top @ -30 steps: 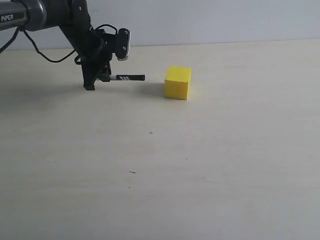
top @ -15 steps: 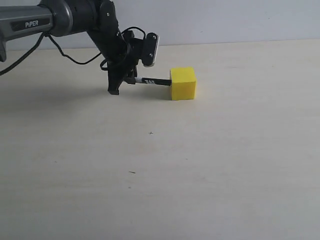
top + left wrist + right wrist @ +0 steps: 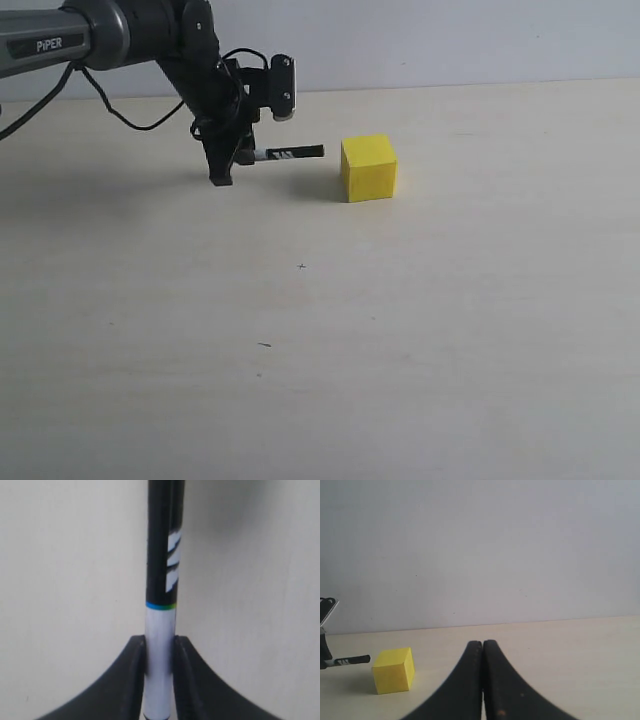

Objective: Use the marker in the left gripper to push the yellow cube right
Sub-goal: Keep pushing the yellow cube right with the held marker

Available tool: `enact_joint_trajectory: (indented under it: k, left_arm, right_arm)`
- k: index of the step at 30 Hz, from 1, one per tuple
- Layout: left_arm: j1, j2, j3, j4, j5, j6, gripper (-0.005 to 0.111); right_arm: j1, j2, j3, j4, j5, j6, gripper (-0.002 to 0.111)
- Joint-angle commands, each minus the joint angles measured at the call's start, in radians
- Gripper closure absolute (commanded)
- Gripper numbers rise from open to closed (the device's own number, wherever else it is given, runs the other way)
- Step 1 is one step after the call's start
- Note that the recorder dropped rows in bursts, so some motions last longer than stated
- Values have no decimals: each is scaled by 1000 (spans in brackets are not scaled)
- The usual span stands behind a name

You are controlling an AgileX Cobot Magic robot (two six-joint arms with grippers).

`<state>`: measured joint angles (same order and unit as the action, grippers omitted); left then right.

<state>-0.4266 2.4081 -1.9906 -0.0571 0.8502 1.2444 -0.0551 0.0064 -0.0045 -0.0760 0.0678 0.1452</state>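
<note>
The black left end effector (image 3: 160,647) pinches the thin round marker (image 3: 288,154) by its smooth white part. The boxy yellow cube (image 3: 368,168) sits on the pale bench (image 3: 420,330) just past the marker's black tip, not touching. The right end effector (image 3: 482,647) is pressed together, empty.

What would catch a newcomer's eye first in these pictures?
The bright yellow cube stands alone on the pale table, a little right of centre and toward the back. To its left, the black left arm reaches in, its jaws clamped on a marker. The marker is held level, its tip aimed at the cube with a small gap between them.
</note>
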Motion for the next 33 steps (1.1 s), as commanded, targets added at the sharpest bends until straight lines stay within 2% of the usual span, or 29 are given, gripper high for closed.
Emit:
enact_joint_trajectory:
  k: [1,9,14,17,22,26,30,33]
  left_arm:
    - [-6,14,-10,22,8,-28,107]
    - [-20,23,-10,51,-49,-68,107]
    - [-80,25,-10,51,-79,-63,107]
    - [-102,26,-31,51,-77,-59,107]
    - [-82,26,-71,63,-11,-71,107]
    - [-84,27,-71,92,-23,-69,107]
    - [-125,27,-71,83,0,-40,107]
    - [-130,27,-71,83,1,-50,107]
  right_arm:
    - [-4,-6,5,-3,-2,-2,108]
    - [-4,-6,5,-3,-2,-4,108]
    - [-4,-6,5,-3,-2,-2,108]
    - [-4,-6,5,-3,-2,-2,108]
    - [-4,-6,5,-3,-2,-2,108]
    - [-4,-6,5,-3,-2,-2,108]
    - [-4,-6,5,-3,-2,-2,108]
    - [-4,-6,5,-3,-2,-2,108]
